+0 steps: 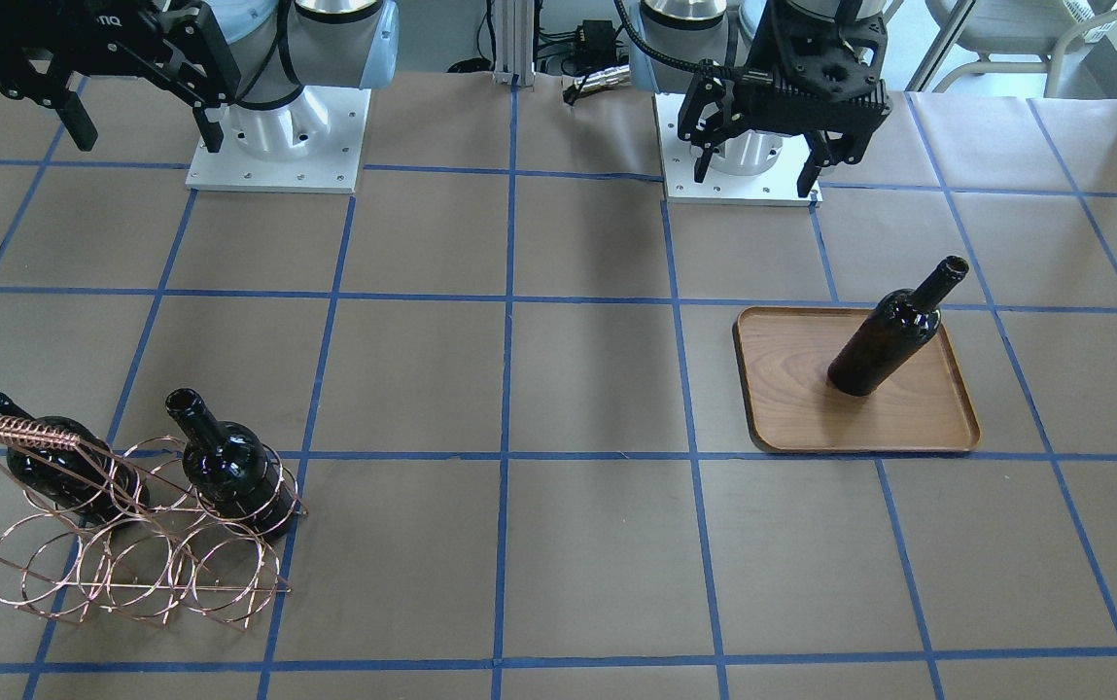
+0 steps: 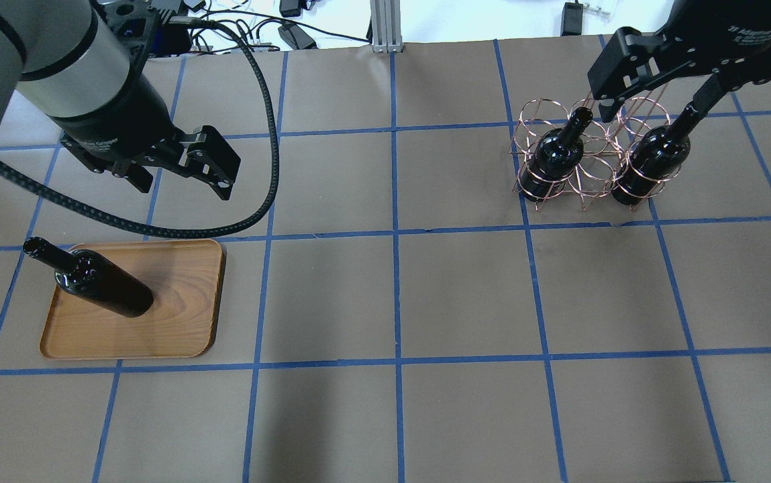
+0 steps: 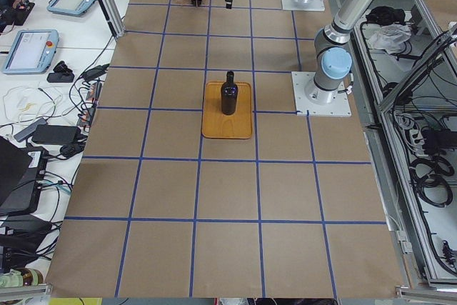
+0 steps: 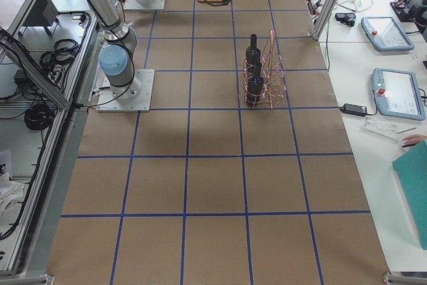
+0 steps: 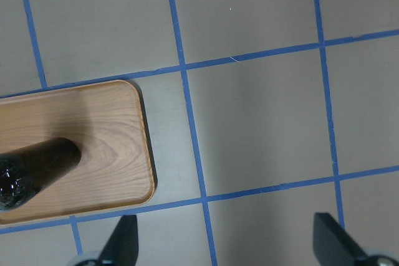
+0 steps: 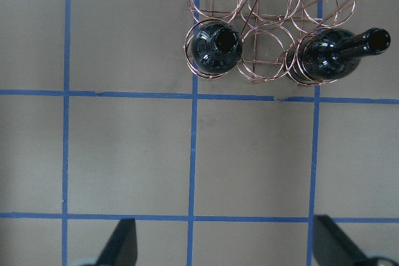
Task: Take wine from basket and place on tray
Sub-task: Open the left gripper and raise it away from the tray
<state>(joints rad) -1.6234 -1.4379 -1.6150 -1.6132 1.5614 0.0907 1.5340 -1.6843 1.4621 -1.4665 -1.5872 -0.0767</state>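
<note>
Left tool (image 5: 224, 241): jaws apart, empty, beside flat brown wooden tray (image 2: 184, 302). Right tool (image 6: 225, 241): jaws apart, empty, near copper wire basket (image 1: 18, 428). One glossy near-black glass wine bottle (image 2: 100, 288) upright on tray; two like bottles (image 1: 227, 469) (image 1: 52, 465) basketed. Judged: one placed, two pending.

Little writing can be read. In the overhead view, white lettering (image 2: 757, 30) on the black body of the right gripper (image 2: 653, 100) begins "2F Adaptive", and the rest runs off the picture's edge. In the front-facing view, the same gripper (image 1: 148, 134) carries pale letters (image 1: 109, 19) at the top edge. They are cut off, and only a "Q", with perhaps an "n" before it, shows. The screens of the handheld pendants (image 3: 28, 48) in the side views are too small to read.
</note>
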